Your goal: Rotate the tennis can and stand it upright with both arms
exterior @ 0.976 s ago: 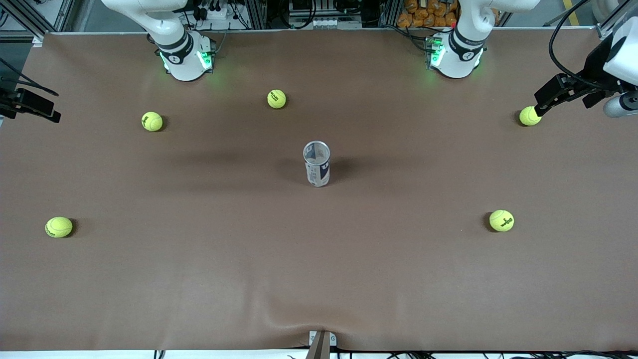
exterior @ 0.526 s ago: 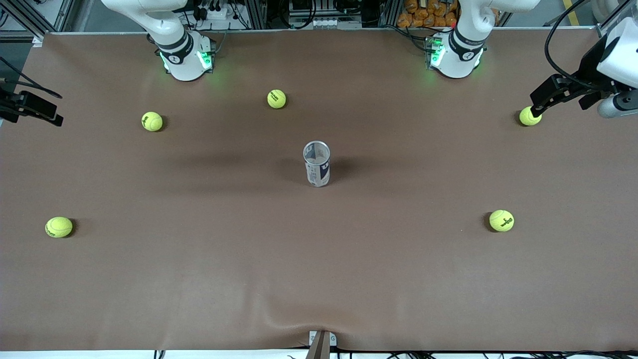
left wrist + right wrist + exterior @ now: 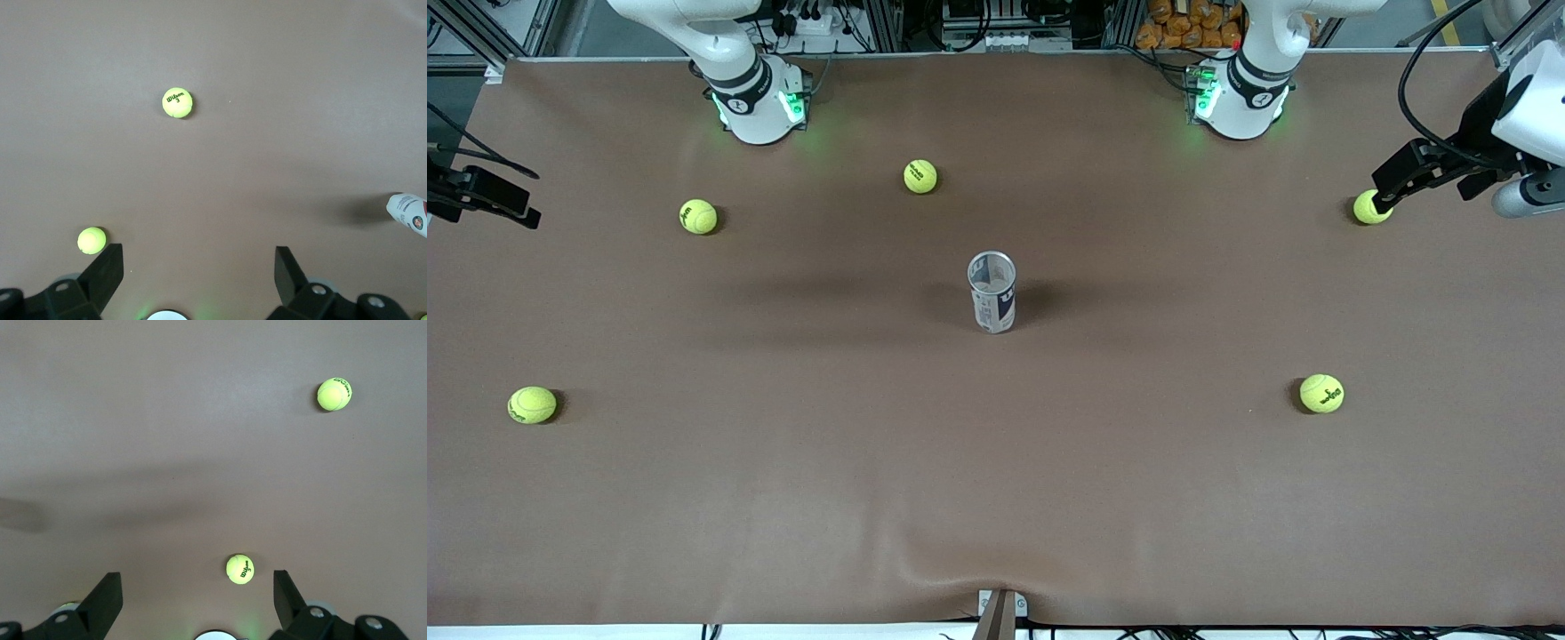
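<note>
The tennis can point(image 3: 992, 293), clear with a white and navy label and a silvery rim, stands upright in the middle of the brown table, open end up. My left gripper point(image 3: 1423, 182) is open and empty, up over the table's left-arm end above a tennis ball point(image 3: 1369, 207). In the left wrist view the gripper point(image 3: 198, 253) is wide open, with the can point(image 3: 408, 213) far off at the edge. My right gripper point(image 3: 489, 197) hangs over the right-arm end of the table. In the right wrist view it point(image 3: 197, 577) is open and empty.
Loose yellow-green tennis balls lie around the can: one point(image 3: 920, 176) near the bases, one point(image 3: 698, 216) and one point(image 3: 532, 404) toward the right arm's end, two point(image 3: 1321, 393) toward the left arm's end. The brown table cover point(image 3: 996, 498) is wrinkled at the near edge.
Both grippers have shifted only slightly at the table's ends. The can and the balls have not moved.
</note>
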